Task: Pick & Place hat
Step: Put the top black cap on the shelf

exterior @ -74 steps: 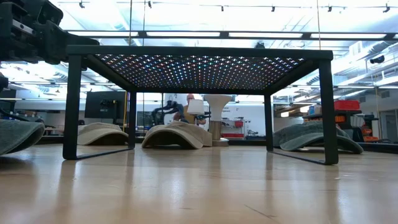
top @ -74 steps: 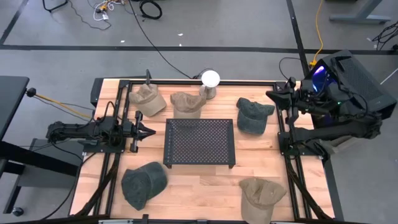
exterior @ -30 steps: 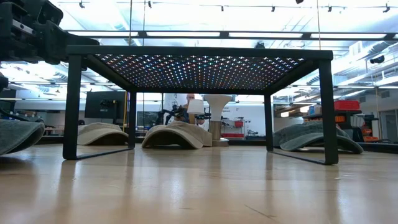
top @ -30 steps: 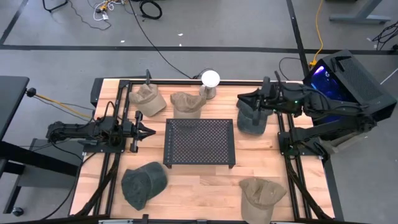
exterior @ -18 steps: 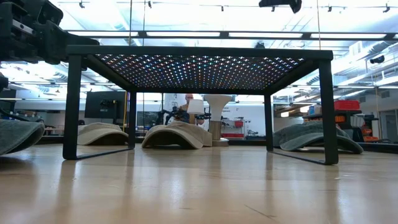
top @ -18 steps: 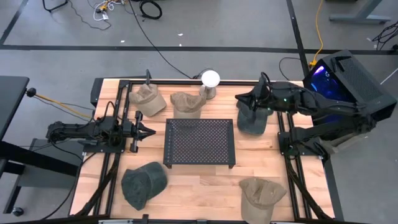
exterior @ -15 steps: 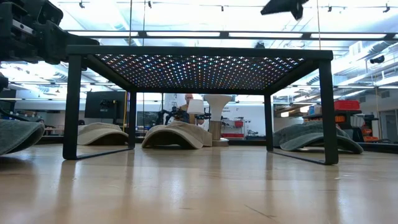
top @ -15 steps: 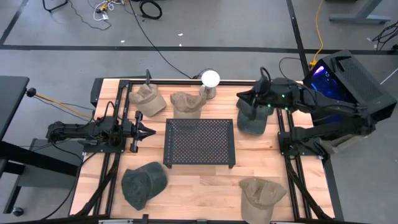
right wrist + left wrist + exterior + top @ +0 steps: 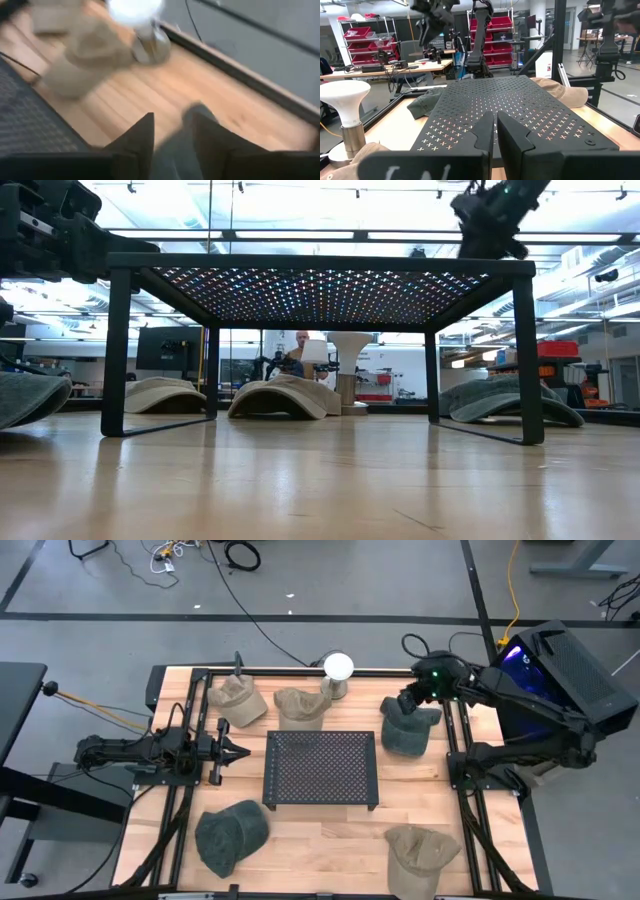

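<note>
I am counting five hats on the desk [image 9: 320,830] around a black perforated stand [image 9: 321,767]: three tan, two dark green. A white bulb-shaped lamp [image 9: 338,668] is standing at the far edge beside the middle tan hat [image 9: 300,708]. My right gripper [image 9: 409,704] is hanging over the dark green hat [image 9: 405,726] at the far right, fingers apart, gripping nothing. My left gripper [image 9: 238,751] is waiting left of the stand, fingers together.
</note>
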Robot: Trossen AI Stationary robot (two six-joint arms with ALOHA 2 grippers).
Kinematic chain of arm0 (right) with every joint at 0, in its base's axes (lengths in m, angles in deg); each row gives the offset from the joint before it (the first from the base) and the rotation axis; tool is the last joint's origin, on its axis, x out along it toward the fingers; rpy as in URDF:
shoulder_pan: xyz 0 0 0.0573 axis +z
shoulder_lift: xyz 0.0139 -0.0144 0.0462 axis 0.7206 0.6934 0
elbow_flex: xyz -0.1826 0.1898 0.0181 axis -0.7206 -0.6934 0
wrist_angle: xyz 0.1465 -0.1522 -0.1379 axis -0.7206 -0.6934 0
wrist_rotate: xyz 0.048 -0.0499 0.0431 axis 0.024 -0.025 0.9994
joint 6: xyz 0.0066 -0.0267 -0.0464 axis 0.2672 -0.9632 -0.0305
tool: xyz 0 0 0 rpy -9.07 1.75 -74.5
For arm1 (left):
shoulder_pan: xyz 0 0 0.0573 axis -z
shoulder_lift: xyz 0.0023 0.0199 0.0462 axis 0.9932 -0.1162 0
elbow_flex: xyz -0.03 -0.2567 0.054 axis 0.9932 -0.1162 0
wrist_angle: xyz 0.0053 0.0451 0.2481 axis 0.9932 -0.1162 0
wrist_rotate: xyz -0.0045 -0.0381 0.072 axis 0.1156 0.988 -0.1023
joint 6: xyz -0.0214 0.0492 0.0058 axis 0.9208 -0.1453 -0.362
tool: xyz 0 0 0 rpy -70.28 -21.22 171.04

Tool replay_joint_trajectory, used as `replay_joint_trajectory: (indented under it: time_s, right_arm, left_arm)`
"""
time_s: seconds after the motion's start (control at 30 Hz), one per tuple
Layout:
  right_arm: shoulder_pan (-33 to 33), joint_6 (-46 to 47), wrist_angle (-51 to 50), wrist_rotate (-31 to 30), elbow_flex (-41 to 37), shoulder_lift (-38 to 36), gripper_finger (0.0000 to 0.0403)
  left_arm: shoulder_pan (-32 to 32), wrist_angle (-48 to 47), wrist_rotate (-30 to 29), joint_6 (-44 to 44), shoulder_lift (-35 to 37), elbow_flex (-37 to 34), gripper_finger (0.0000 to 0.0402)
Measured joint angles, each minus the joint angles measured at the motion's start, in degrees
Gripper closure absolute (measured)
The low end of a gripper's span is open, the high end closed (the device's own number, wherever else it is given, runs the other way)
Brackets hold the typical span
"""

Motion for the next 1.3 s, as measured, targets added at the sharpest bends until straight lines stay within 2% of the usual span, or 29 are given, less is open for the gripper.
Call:
replay_joint_trajectory:
  time_s: [0.17, 0.33, 0.7, 0.97, 1.3]
  right_arm:
    - [-3.2, 0.8, -5.9, 3.8, 0.0, 3.1, 0.0224]
    - [-4.8, 1.3, -10.2, 3.7, 0.0, 6.5, 0.0201]
    - [-5.5, 0.8, -12.2, 2.9, 0.0, 12.2, 0.0193]
    - [-5.5, -0.2, -8.5, 2.9, -5.7, 12.8, 0.0193]
    - [-7.0, 2.8, -0.1, 2.9, -12.4, 12.8, 0.0193]
  left_arm:
    - [0.0, 0.0, 0.0, 0.0, 0.0, 0.0, 0.0372]
    - [0.0, 0.0, 0.0, 0.0, 0.0, 0.0, 0.0372]
    - [0.0, 0.0, 0.0, 0.0, 0.0, 0.0, 0.0372]
    - [0.0, 0.0, 0.0, 0.0, 0.0, 0.0, 0.0372]
    - [0.0, 0.0, 0.0, 0.0, 0.0, 0.0, 0.0372]
